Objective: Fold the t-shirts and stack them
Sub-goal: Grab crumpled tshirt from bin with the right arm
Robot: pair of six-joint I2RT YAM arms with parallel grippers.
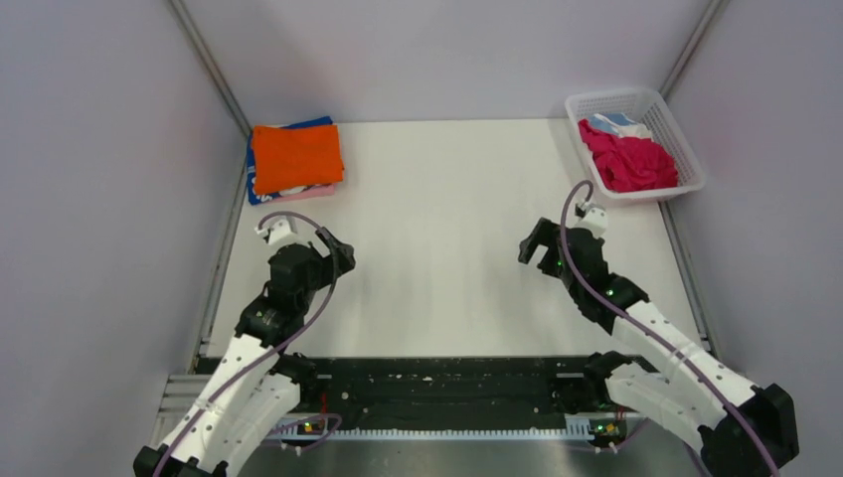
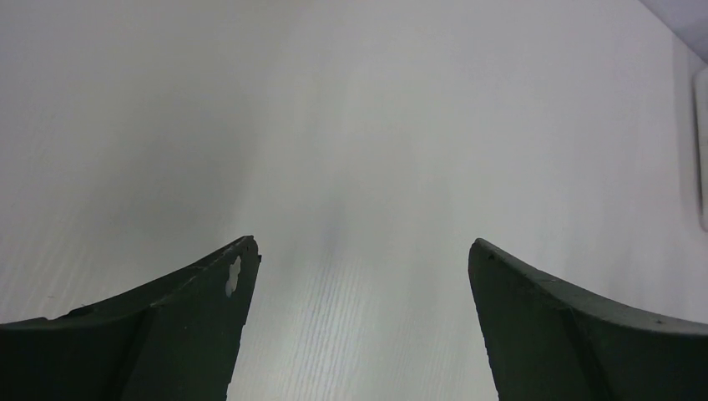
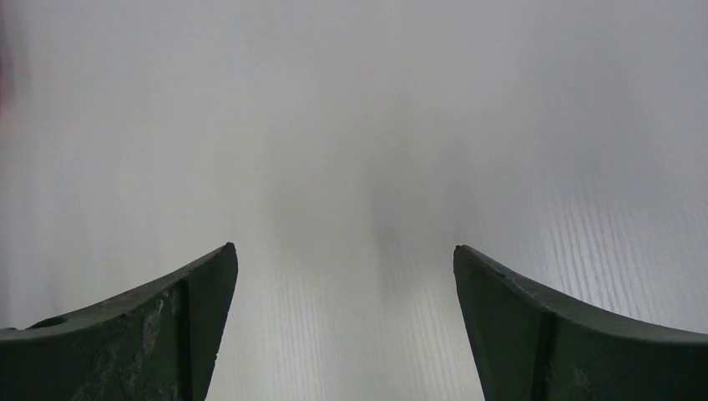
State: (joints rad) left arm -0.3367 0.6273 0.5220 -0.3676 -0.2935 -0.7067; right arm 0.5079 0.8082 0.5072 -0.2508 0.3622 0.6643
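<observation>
A crumpled crimson-pink t-shirt lies in the white mesh basket at the back right, with a white and light-blue shirt behind it. A folded orange t-shirt tops a stack at the back left, over a blue shirt and a pale pink one. My left gripper is open and empty over bare table; it also shows in the left wrist view. My right gripper is open and empty, likewise over bare table.
The white table is walled by grey panels on the left, back and right. The basket's edge shows at the right of the left wrist view. A black rail runs along the near edge between the arm bases.
</observation>
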